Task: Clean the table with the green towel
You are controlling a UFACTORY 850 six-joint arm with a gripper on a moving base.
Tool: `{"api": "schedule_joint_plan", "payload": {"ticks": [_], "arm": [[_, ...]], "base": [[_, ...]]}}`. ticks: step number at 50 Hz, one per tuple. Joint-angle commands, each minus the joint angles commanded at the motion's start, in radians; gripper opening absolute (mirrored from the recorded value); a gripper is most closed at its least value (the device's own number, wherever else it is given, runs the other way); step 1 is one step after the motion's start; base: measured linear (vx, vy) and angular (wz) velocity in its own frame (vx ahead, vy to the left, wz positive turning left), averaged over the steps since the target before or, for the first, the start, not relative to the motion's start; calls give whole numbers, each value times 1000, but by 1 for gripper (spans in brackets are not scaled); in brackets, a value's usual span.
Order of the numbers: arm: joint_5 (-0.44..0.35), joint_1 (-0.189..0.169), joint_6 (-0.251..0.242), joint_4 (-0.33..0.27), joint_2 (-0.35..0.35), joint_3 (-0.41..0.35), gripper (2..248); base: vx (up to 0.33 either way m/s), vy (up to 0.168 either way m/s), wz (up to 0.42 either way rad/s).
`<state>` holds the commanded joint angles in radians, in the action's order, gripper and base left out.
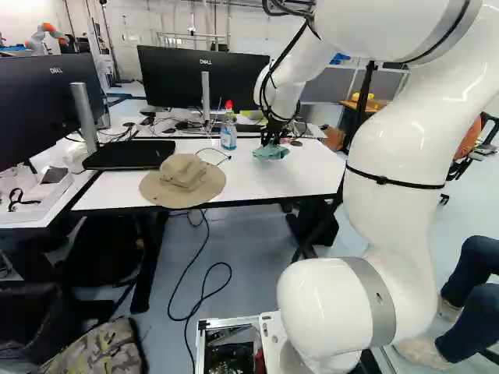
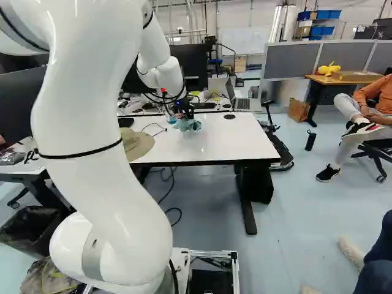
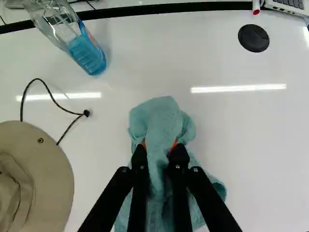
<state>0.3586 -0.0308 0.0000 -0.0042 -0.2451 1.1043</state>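
- Gripping the towel, the pincer has a fold of it clamped from both sides.
- The towel is bunched over the white counter, its loose folds spreading out under the pincer; it looks to be touching the top.
- From where I stand, the towel is well in from the near edge, with a wide strip of white top between the two.
- The widest stretch of top runs from the towel to the counter's right end, as the right base view shows it.
- A flat black disc sits on that side, near the far edge and apart from the towel.
- The other side is tighter: the hat lies there, its brim right at the near edge in the left base view.
- The hat's cord loops onto the top between hat and bottle, its end in the space beside the towel.
- The bottle is upright near the far edge, apart from both towel and hat.
- Past that edge I see a monitor and a laptop.
- Down below, floor shows between base and counter, with a black cable looped across it.
- A bin and a bag crowd the left of the left base view.
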Motion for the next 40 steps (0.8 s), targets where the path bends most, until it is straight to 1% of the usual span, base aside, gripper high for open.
{"api": "schedule_joint_plan", "payload": {"ticks": [15, 40], "arm": [[0, -1, 0, 0, -4, 5, 52], [-1, -16, 0, 0, -48, 57, 52]], "base": [[0, 0, 0], [0, 0, 0]]}}
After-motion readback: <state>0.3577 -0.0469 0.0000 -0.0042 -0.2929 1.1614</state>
